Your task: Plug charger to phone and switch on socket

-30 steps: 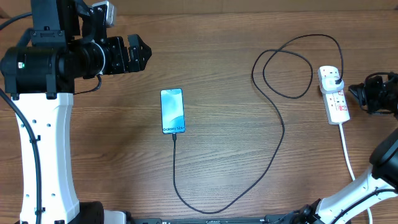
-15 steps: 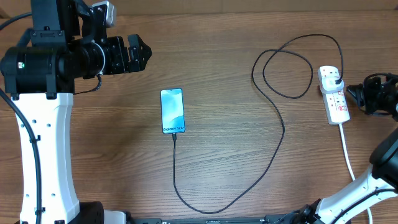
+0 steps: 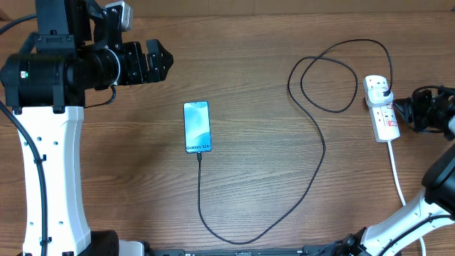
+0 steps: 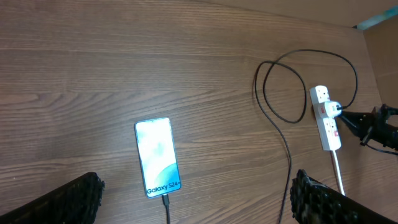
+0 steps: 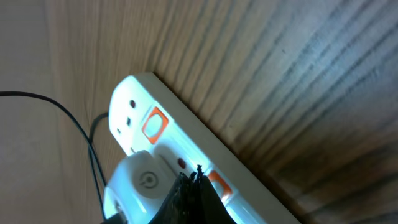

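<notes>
Nudged toward nine o'clock, the right gripper [image 3: 399, 108], fingers together, is brought against the socket [image 3: 384, 117]; switching-on is judged underway, and a press on the red switch [image 5: 217, 183] is needed.

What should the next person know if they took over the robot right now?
Left tool: open, empty, well away from the phone.
Right tool: shut, empty, tip at the socket, by its red switches.
Phone: mid-table, screen lit.
Done: charger is in the phone and the socket.
Left: press the switch. Whether it is on yet cannot be told.
</notes>
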### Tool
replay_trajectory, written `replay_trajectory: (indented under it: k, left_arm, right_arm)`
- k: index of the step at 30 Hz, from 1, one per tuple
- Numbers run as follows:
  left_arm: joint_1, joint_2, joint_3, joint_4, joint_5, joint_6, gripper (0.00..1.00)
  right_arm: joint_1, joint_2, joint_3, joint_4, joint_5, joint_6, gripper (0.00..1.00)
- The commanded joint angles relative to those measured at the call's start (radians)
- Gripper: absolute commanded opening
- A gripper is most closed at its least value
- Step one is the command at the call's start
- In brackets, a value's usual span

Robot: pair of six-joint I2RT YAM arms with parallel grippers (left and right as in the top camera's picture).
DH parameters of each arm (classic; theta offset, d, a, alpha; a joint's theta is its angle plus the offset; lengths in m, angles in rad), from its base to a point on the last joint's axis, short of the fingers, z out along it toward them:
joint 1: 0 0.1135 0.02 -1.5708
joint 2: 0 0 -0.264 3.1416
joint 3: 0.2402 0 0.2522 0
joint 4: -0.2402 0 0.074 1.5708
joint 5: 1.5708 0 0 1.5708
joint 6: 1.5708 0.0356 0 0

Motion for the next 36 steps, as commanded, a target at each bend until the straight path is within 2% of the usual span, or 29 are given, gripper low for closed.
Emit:
replay_trajectory:
  k: [1, 36]
  left_arm:
    - [-0.007, 0.003, 0.013, 0.001, -0.007, 0.001, 1.0]
    - [-0.007, 0.003, 0.013, 0.002, -0.007, 0.001, 1.0]
  right_arm:
    - [0.005, 0.008, -0.014, 0.009, 0.002, 0.016, 0.04]
    - [0.031, 0.009, -0.014, 0.003, 0.003, 0.046, 0.04]
